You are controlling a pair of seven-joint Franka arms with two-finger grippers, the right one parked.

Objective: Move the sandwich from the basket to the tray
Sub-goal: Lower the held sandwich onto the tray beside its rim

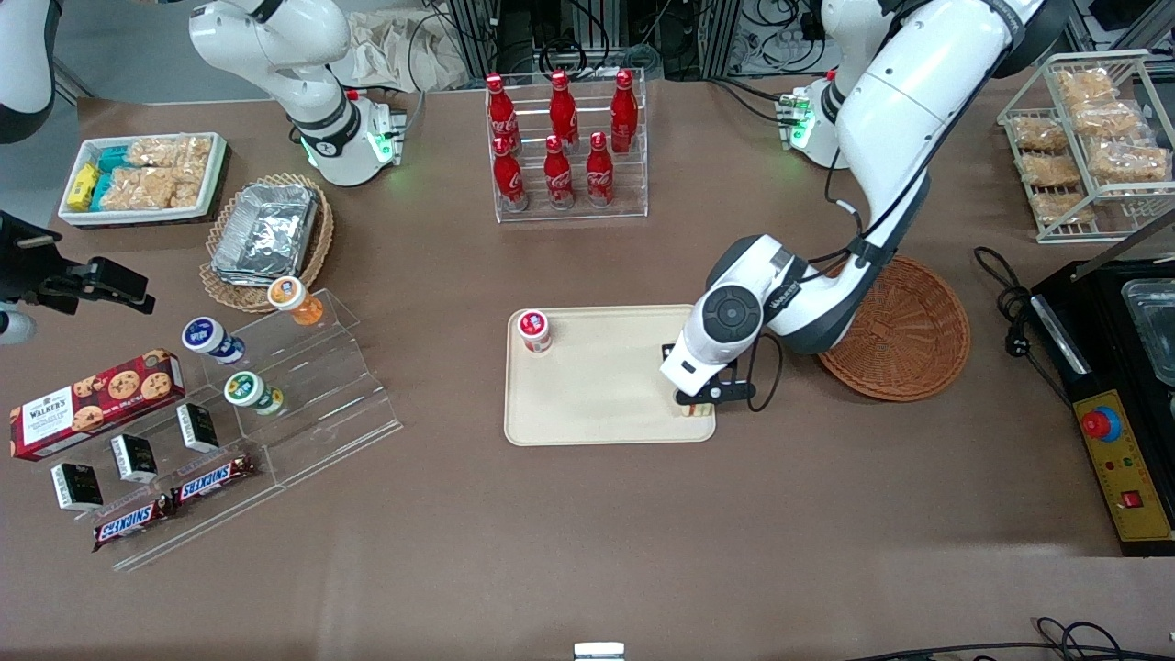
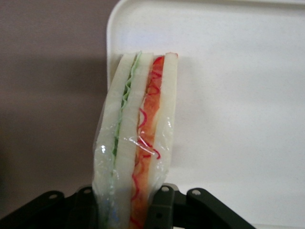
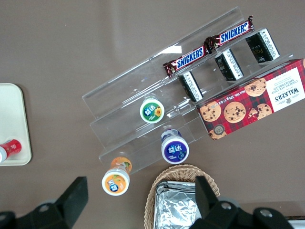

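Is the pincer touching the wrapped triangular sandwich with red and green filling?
Touching. In the left wrist view the pincer is shut on the sandwich, its black fingers pressing both bread sides above the cream rectangular tray.

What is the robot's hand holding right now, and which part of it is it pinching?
The gripper, low over the tray's corner nearest the basket, holds the wrapped sandwich. Its fingers squeeze the two flat bread faces at one end, so the filling edge shows.
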